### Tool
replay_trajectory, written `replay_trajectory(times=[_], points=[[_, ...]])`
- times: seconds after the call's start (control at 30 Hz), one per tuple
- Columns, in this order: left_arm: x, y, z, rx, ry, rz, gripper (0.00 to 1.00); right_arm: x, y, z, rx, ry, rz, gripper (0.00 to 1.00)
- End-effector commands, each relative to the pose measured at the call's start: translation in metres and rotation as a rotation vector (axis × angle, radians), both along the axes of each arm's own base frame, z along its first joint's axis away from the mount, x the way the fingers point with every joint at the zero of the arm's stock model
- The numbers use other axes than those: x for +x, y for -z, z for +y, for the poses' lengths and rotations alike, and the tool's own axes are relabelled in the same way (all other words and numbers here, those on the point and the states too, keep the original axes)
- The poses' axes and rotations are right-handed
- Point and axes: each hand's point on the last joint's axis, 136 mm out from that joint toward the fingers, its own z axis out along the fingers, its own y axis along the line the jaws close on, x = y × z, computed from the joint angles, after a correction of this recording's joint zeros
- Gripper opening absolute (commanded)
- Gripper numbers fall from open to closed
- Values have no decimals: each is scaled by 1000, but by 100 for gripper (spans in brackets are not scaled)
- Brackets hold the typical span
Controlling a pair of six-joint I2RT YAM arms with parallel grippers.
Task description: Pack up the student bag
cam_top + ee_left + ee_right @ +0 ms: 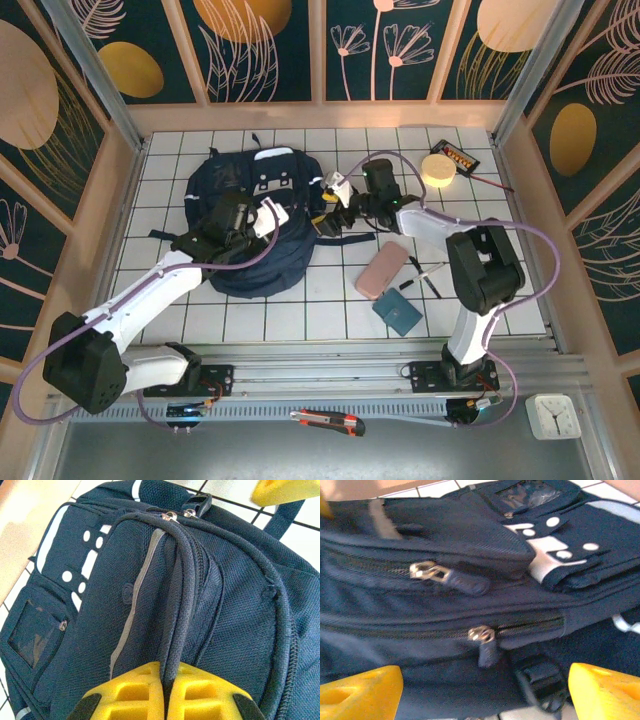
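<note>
top view looks down; both wrist views close on student bag.

1. The student bag was coarse, matt woven cloth.
2. Its zipper pulls were shiny metal.
3. The left gripper's fingers were smooth, slightly glossy plastic.
4. The table looked smooth and faintly glossy.

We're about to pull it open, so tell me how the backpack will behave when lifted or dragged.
The student bag likely flops: its fabric bunches into a ridge between the left gripper's shut fingers. It looks fairly slack, so probably light, and may slide on the smooth table rather than unzip.
</note>
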Motion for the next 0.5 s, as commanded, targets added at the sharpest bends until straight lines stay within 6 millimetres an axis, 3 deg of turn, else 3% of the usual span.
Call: replay_trajectory(times=[0.0, 0.2, 0.47], points=[[3, -26, -8, -64, 11, -69, 0, 12, -2, 12, 31, -67, -51, 85], [4, -28, -4, -39, 6, -74, 0, 11, 19, 21, 31, -113, 7, 81], [7, -27, -5, -23, 8, -75, 0, 5, 33, 35, 39, -141, 55, 73]])
